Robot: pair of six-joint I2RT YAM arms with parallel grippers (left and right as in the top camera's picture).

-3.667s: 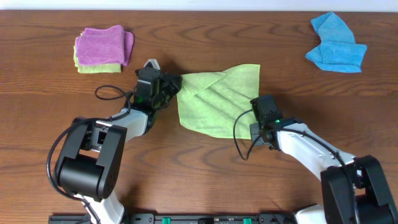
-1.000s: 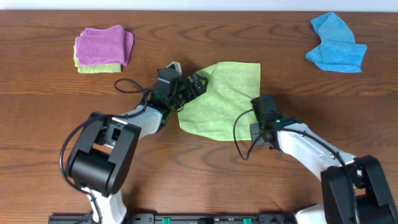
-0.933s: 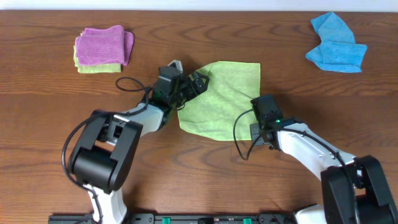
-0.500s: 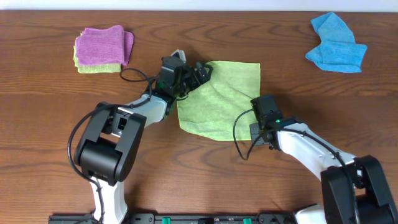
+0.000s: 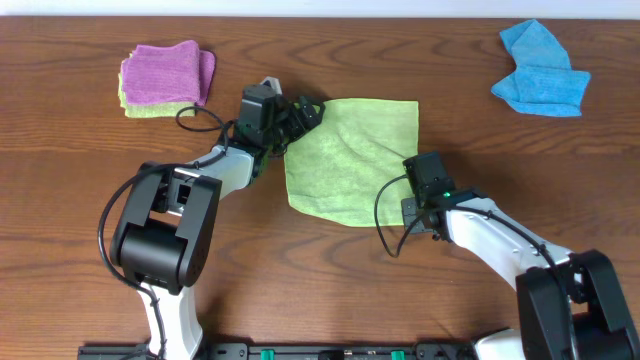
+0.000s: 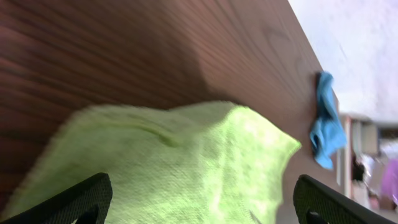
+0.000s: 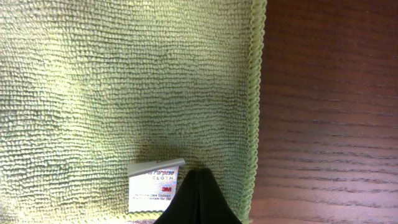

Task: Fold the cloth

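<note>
Lime-green square microfiber cloth [image 5: 350, 160] lies spread flat on the brown wooden table [image 5: 300, 280], mid-table, turned slightly askew, with light wrinkles in the middle. Left gripper [image 5: 306, 112] is at the cloth's upper-left corner, claw spread wide. In the left wrist view both black fingers [image 6: 68, 202] sit far apart at the bottom edges, with the cloth [image 6: 174, 162] spread out between and below them. Cannot tell if the tips touch the fabric, and nothing is pinched.

Right gripper [image 5: 404, 206] is at the cloth's lower-right side, claw pressed together. The right wrist view shows the closed black tips [image 7: 198, 186] down on the cloth [image 7: 124, 81], just beside the small white printed tag [image 7: 153, 182] and near the stitched hem, with bare table [image 7: 329, 93] right of the hem. Cannot tell if any fabric is caught between the tips.

Crumpled bright blue cloth [image 5: 540, 72] sits at the far right corner, well apart. Folded purple cloth [image 5: 165, 72] sits far left, stacked on a yellow-green folded cloth [image 5: 155, 108]. The blue one [image 6: 326, 121] also shows in the left wrist view.
</note>
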